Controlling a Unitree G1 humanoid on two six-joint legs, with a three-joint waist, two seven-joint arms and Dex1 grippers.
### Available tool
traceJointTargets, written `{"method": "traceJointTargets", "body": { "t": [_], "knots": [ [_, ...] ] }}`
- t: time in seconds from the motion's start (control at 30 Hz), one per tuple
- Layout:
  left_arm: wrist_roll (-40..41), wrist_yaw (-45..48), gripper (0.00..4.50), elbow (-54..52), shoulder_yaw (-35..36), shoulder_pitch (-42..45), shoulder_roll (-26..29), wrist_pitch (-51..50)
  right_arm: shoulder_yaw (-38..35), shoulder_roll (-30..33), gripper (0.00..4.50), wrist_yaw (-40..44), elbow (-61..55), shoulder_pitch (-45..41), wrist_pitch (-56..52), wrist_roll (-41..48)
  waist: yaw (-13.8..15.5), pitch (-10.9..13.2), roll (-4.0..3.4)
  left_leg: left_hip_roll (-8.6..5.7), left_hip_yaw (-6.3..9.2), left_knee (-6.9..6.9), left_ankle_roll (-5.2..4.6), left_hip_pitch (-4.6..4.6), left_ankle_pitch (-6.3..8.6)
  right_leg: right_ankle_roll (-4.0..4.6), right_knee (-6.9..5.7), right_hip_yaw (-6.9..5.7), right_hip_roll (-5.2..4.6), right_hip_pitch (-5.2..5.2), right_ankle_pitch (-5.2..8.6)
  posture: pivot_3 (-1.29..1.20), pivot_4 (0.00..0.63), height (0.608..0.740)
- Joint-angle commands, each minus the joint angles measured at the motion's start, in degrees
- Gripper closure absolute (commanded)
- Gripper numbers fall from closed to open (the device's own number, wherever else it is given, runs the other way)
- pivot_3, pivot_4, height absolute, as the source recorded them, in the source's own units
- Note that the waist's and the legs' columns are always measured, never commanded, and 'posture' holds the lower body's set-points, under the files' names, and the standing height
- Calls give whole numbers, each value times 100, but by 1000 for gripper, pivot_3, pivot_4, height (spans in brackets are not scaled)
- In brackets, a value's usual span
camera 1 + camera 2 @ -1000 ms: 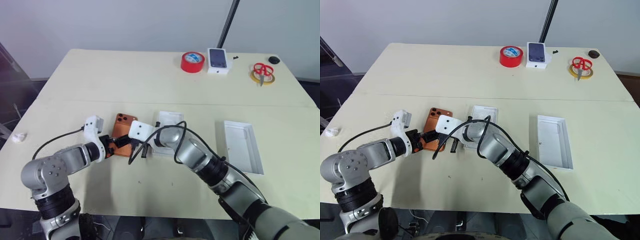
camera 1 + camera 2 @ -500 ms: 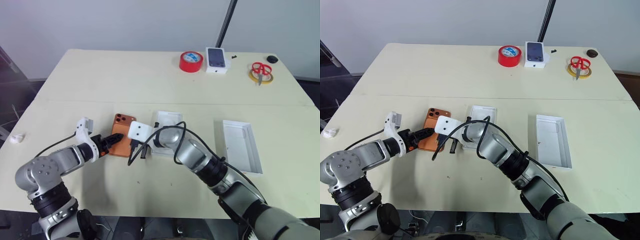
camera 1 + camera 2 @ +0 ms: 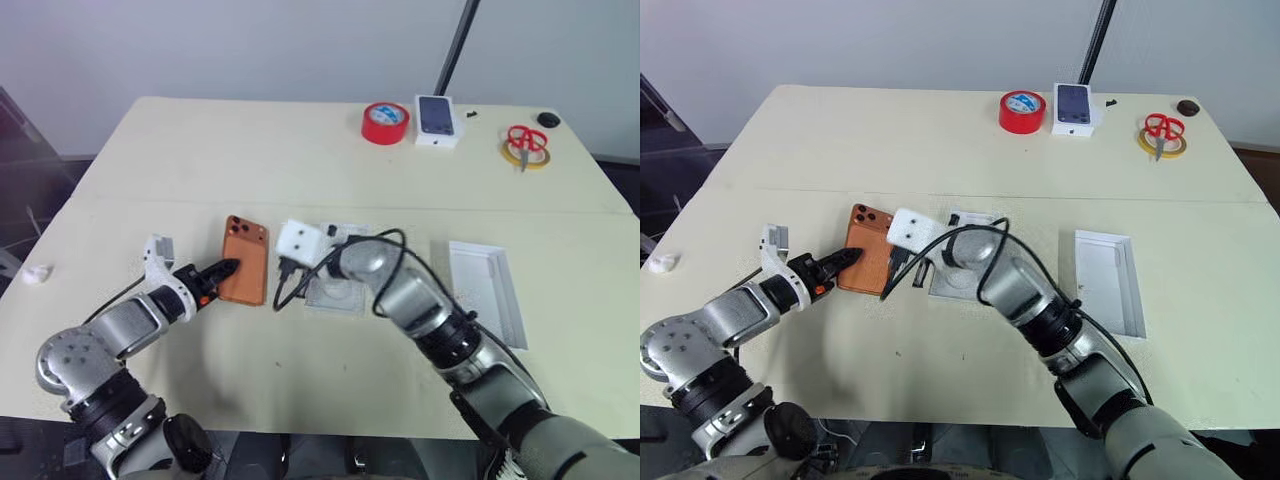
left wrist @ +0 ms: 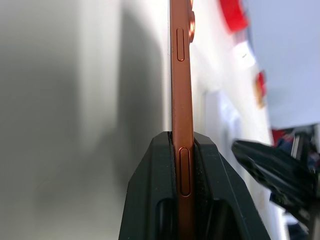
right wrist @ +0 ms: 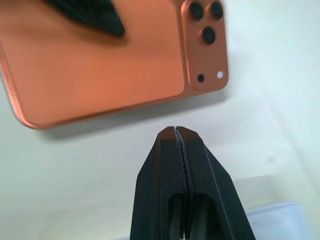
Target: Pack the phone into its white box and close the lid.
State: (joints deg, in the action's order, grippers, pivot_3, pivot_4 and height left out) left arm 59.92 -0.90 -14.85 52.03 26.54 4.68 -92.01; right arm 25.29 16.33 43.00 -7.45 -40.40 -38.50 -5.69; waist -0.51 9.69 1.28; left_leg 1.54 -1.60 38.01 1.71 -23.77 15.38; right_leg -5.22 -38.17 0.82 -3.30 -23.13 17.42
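The orange phone (image 3: 245,262) lies back up, its camera bump at the far end. My left gripper (image 3: 224,268) is shut on the phone's left long edge; in the left wrist view the thin orange edge (image 4: 180,75) sits clamped between both fingers. A shadow under the phone (image 5: 100,65) suggests it is just off the table. My right gripper (image 5: 175,131) is shut on nothing, hovering a little right of the phone. The white box (image 3: 330,297) lies just right of it, partly under my right arm. Further right the lid (image 3: 485,290) lies with its plain inside up.
Along the far edge of the table stand a red tape roll (image 3: 385,122), a small white box with a dark phone picture (image 3: 437,120), red-handled scissors on a yellow ring (image 3: 525,145) and a small black object (image 3: 548,119). A white scrap (image 3: 37,273) lies on the table near its left edge.
My left gripper went from wide open to shut on the phone's left edge. The right gripper drew back up and to the right, off the phone. The phone now lies straighter.
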Motion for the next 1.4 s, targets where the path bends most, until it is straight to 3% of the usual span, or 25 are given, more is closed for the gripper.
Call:
{"method": "traceJointTargets", "body": {
  "t": [0.03,0.17,0.33,0.7,0.93,1.17,1.27,1.4],
  "knots": [
    [725,-425,4491,-375,-68,279,-333,-49,-889,420,4500,297,-628,246,361,569,-2,1,1,-5,2,2,-2,-8,1,-1,4,-3,-6,0,0,0,150,718],
    [880,-872,4491,-446,-654,411,-1132,-49,-1897,1404,4500,969,-727,757,527,1268,11,3,5,-17,1,4,-10,-12,4,-2,9,-4,-15,2,0,0,150,718],
    [679,-1147,4491,-181,-1240,371,-1473,193,-2320,2025,4500,1049,-580,1152,604,1457,-65,6,8,-6,-7,6,-13,-6,4,-2,4,10,4,-1,0,0,150,718],
    [284,-1078,4491,448,-2285,133,-1536,744,-2532,2370,4500,732,-620,1620,707,1492,-7,7,7,16,-6,10,-5,-5,-1,1,3,19,52,0,0,0,150,718],
    [378,-760,1239,190,-2604,-14,-960,703,-2337,2375,4500,665,-553,1621,816,1412,-15,7,7,17,-6,10,1,-3,-5,1,3,19,54,1,0,0,150,718],
    [620,-266,1239,-407,-2515,-46,310,931,-1984,2431,4500,678,-395,1560,972,1149,-19,7,5,27,-5,7,13,6,-12,2,-5,22,64,1,0,0,150,718],
    [158,99,2097,-671,-2895,-205,988,1326,-1785,2461,4500,735,-384,1549,1004,1046,2,7,5,22,-7,8,15,6,-13,2,-2,23,57,5,0,0,150,718],
    [-635,615,4138,-708,-3728,-442,1592,2047,-1444,2357,4500,542,-272,1404,809,742,-8,7,4,21,-7,8,20,6,-16,3,1,23,56,7,1,0,150,718]
  ]
}}
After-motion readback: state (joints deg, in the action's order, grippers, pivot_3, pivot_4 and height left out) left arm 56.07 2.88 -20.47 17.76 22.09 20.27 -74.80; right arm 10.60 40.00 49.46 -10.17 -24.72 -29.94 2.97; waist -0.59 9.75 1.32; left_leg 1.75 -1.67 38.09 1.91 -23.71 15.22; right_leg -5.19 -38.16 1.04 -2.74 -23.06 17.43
